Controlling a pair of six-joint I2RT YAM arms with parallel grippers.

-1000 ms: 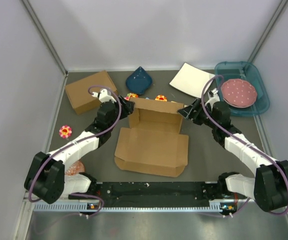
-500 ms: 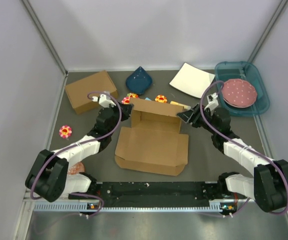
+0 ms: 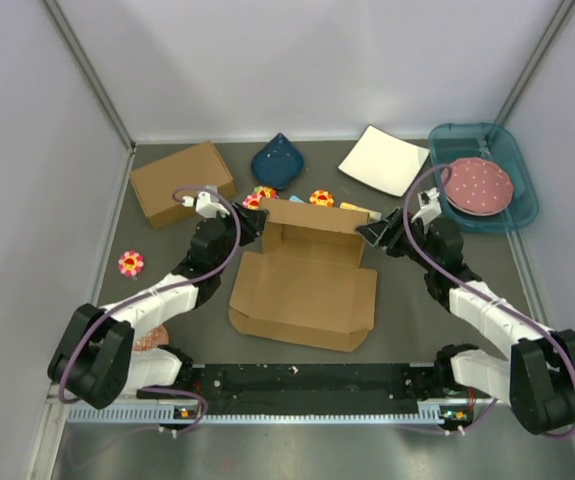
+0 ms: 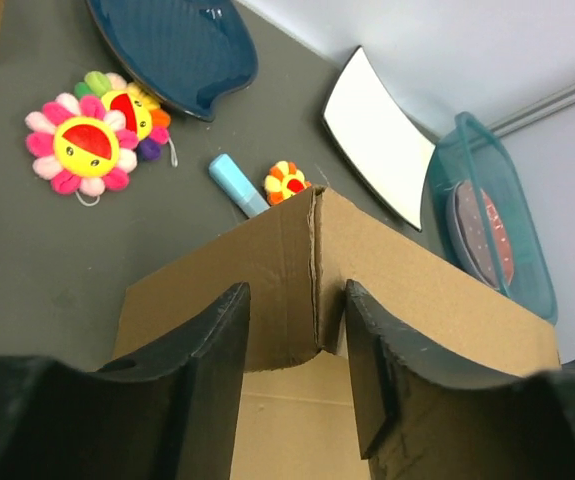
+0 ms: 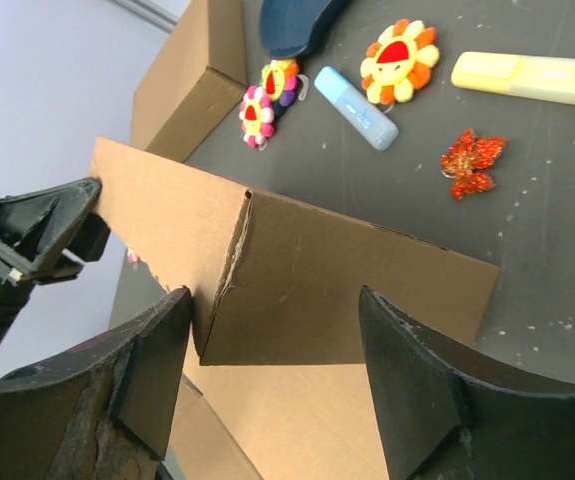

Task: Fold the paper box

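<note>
The paper box (image 3: 302, 295) lies in the middle of the table, its flat panel toward me and its back wall (image 3: 312, 222) standing up with side flaps folded in. My left gripper (image 3: 251, 222) is at the wall's left corner; in the left wrist view (image 4: 292, 370) it is open, with the corner crease of the box (image 4: 267, 270) between its fingers. My right gripper (image 3: 372, 232) is at the right corner; in the right wrist view (image 5: 277, 380) it is open wide around that corner of the box (image 5: 347, 290).
A deeper brown box (image 3: 182, 182) sits at the back left. A blue dish (image 3: 277, 160), a white plate (image 3: 382, 158) and a teal tray (image 3: 512, 205) with a pink plate (image 3: 475, 185) stand behind. Flower toys (image 3: 131, 263), (image 3: 321, 197), a blue tube (image 4: 235, 185) and a yellow highlighter (image 5: 537, 80) lie nearby.
Both grippers have shifted slightly at the back wall's two corners, the right one a little nearer me. The wall's side flaps look about the same as before.
</note>
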